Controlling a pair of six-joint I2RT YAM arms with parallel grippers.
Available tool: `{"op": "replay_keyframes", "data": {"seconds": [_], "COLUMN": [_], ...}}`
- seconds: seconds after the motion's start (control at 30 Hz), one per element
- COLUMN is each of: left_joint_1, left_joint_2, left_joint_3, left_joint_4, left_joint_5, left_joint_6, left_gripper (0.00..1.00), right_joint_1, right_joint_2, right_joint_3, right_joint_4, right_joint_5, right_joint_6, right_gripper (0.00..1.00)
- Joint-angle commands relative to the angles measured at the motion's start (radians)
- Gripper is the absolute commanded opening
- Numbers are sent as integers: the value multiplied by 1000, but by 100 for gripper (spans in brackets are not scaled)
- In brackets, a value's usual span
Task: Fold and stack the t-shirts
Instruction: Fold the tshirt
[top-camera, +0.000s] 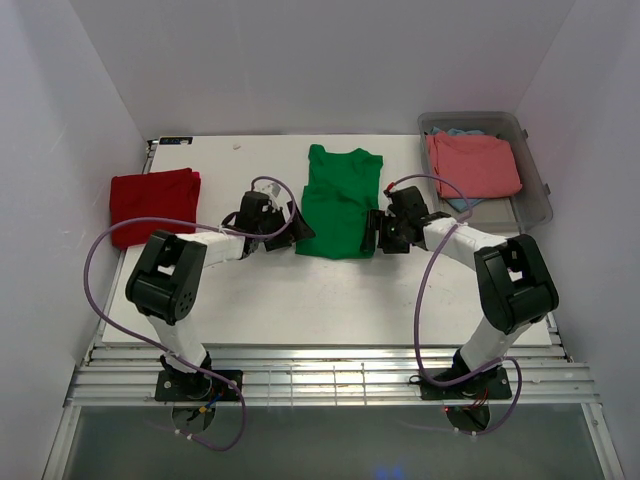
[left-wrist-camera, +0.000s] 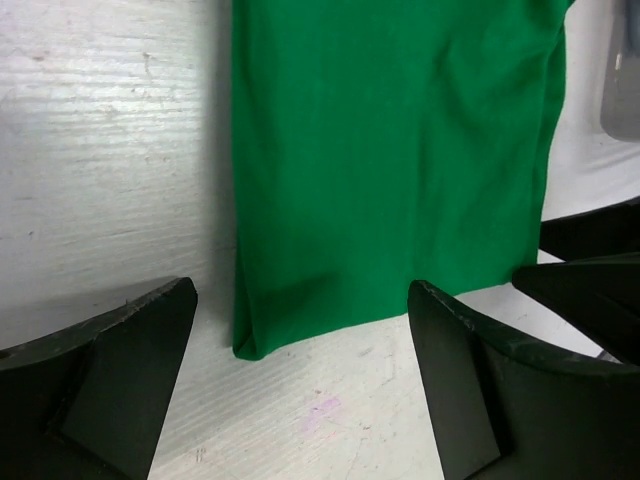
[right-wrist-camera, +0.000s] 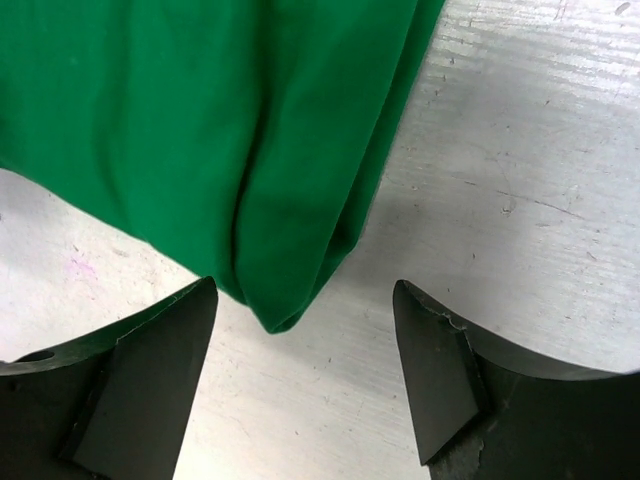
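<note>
Standing wide apart over the table (top-camera: 300, 300), the left gripper (left-wrist-camera: 300, 290) holds nothing; one bottom corner of the green t-shirt (top-camera: 340, 205) lies flat between its fingers in its wrist view. The right gripper (right-wrist-camera: 305, 285) is spread less wide and empty, with the shirt's other bottom corner between its fingers. The green shirt lies folded narrow at the centre of the overhead frame, collar toward the top. A folded red t-shirt (top-camera: 152, 203) sits at the left. At the upper right, a clear bin (top-camera: 540, 195) holds a salmon-pink t-shirt (top-camera: 472, 163) over a light blue one (top-camera: 460, 131).
</note>
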Motion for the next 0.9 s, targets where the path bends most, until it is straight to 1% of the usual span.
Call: {"op": "replay_keyframes", "data": {"seconds": [0.0,0.17,0.2,0.27,0.3,0.33,0.37,0.4,0.43,0.5,0.53,0.6,0.63,0.77,0.87], "left_joint_1": [1,1,1,1,1,1,1,1,1,1,1,-1,-2,-5,-14], "left_joint_2": [37,55,55,52,51,51,52,52,54,60,63,75,78,94,98], "left_joint_3": [7,1,0,-5,-5,-6,-7,-8,-13,-20,-23,-36,-39,-40,-40], "left_joint_4": [-1,-24,-34,-67,-80,-93,-116,-124,-129,-129,-127,-117,-107,-100,-100], "left_joint_5": [31,22,11,-1,-13,-23,-27,-33,-35,-30,-21,-10,-1,9,14], "left_joint_6": [-10,-5,-2,10,14,19,31,37,39,41,38,25,22,16,21], "left_gripper": [98,97,95,89,83,79,74,64,59,50,41,33,27,26,29], "right_joint_1": [-1,-4,-4,-4,-4,-4,-4,-4,-3,-3,-3,-3,-4,-4,-3], "right_joint_2": [31,60,60,50,44,30,24,19,13,8,4,1,-1,-6,-4], "right_joint_3": [-24,-42,-52,-61,-69,-73,-76,-79,-79,-81,-87,-93,-96,-105,-107], "right_joint_4": [81,99,99,93,92,87,78,70,63,46,46,43,41,36,33], "right_joint_5": [10,-2,-4,-2,7,10,14,24,27,30,31,31,33,37,37], "right_joint_6": [42,56,59,62,61,53,49,44,41,30,30,27,26,20,18], "right_gripper": [77,75,74,69,67,61,58,54,47,39,33,24,23,22,22]}}
